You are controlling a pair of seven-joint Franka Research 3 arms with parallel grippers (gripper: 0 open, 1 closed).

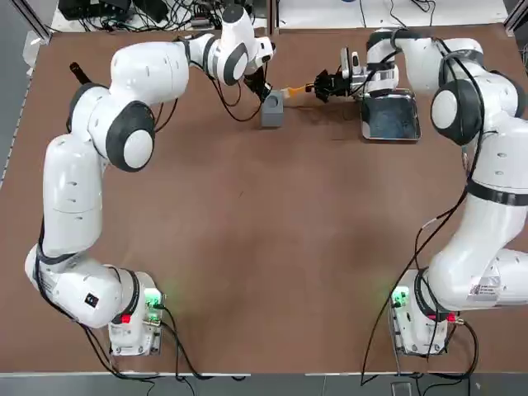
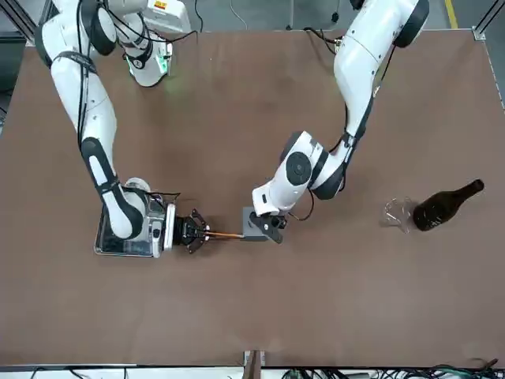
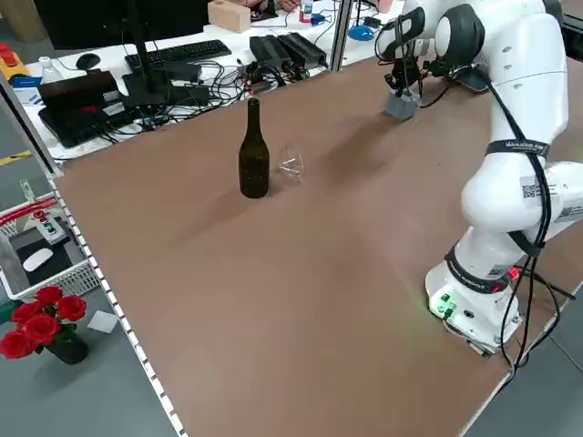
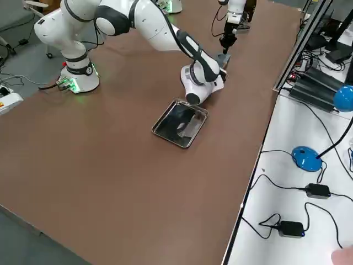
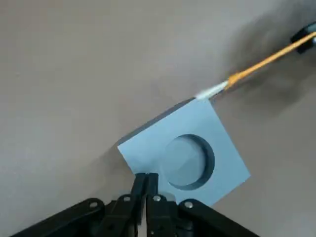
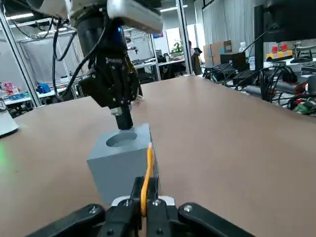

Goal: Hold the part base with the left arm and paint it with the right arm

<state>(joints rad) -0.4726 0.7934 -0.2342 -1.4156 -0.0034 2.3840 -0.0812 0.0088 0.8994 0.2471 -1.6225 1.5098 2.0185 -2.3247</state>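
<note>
block [image 1: 272, 108] at counter's [image 1: 264, 247] 12 o'clock | left gripper [image 5: 145, 180] pinched shut on its edge: hold done | right gripper [image 6: 143, 197] clenches brush [image 1: 295, 90], tip touching block's side | painting under way, unfinished

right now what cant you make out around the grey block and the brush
- Brush tip: pale bristles blur at the block edge in the left wrist view; any paint is unreadable.
- Left gripper: fingers press shut on the block's top.
- Right gripper: the brush hides a bit of the block in its wrist view.
- Tray contents: glare, right side view.
</note>
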